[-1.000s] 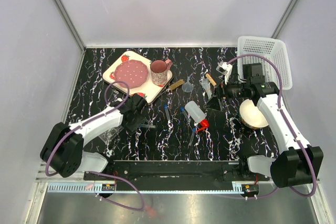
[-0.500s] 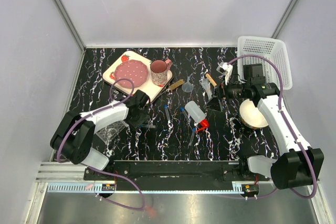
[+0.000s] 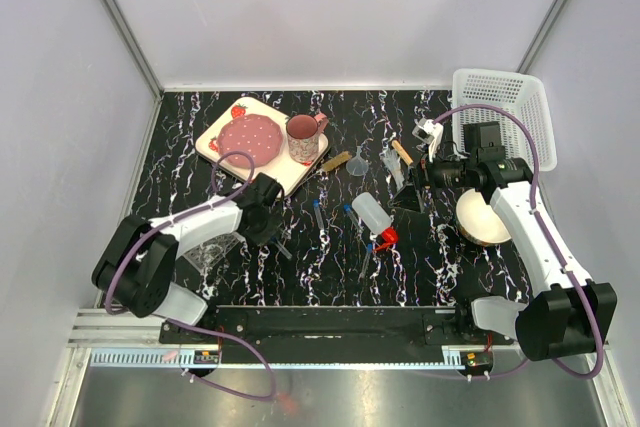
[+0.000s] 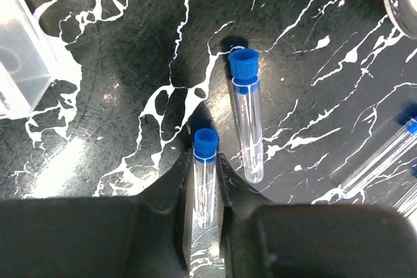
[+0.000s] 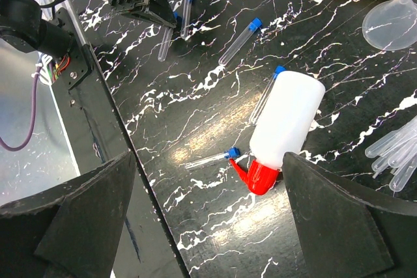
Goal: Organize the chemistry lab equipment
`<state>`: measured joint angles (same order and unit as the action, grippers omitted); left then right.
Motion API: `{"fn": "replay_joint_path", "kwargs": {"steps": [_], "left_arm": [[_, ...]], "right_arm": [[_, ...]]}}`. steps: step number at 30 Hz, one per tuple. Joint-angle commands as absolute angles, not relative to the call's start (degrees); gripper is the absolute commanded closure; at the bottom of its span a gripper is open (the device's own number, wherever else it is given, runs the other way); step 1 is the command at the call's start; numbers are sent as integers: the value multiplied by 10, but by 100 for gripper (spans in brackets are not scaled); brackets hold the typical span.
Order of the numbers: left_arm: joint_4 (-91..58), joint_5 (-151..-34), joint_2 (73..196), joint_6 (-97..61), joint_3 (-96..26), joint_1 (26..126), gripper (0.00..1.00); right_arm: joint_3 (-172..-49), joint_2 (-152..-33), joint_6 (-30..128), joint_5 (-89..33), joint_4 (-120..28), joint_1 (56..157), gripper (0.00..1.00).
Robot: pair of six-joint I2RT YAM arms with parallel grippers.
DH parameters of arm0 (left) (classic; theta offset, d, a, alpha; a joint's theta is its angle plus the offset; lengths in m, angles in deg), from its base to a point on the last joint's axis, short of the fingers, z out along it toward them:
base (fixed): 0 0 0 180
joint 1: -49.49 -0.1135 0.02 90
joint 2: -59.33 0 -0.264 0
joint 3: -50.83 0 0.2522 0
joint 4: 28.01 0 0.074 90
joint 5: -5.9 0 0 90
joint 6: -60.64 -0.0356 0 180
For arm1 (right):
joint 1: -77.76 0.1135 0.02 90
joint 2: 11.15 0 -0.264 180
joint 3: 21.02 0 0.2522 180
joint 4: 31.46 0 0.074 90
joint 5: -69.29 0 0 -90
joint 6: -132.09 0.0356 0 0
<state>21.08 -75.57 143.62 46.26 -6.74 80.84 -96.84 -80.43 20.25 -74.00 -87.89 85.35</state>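
our left end effector (image 4: 206, 168) grips one blue-capped tube (image 4: 206, 142) on the tabletop (image 4: 117, 37) near the clear rack (image 4: 19, 63), likely to slot it in, while our right end effector (image 5: 210, 155) hangs open above the squeeze bottle (image 5: 287, 118).

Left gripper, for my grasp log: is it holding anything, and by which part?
The left gripper pinches a blue-capped tube on its clear body, just below the cap.

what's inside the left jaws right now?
One small blue-capped tube, jaws pressed on both its sides, cap end sticking out. Its bottom end sticks out from the left gripper; a second tube lies free alongside.
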Motion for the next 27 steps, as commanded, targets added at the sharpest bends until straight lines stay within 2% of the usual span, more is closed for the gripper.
{"fn": "replay_joint_path", "kwargs": {"steps": [1,3,5,12,15,20,27], "left_arm": [[222,-772,1420,416,-29,809,89],[222,-773,1401,393,-26,810,92],[222,-780,1387,375,-23,812,100],[212,-792,1290,296,-33,842,100],[163,-821,1246,280,-30,858,100],[-7,-881,1211,279,-34,877,100],[-179,-872,1264,307,-120,911,100]], "right_arm": [[-974,-782,208,-759,-864,855,0],[-974,-780,208,-762,-868,855,0],[-973,-780,207,-767,-870,855,0],[-966,-779,213,-793,-871,855,0],[-960,-783,221,-831,-867,857,0],[-947,-801,268,-882,-836,893,0],[-952,-861,395,-910,-750,992,0]]}}
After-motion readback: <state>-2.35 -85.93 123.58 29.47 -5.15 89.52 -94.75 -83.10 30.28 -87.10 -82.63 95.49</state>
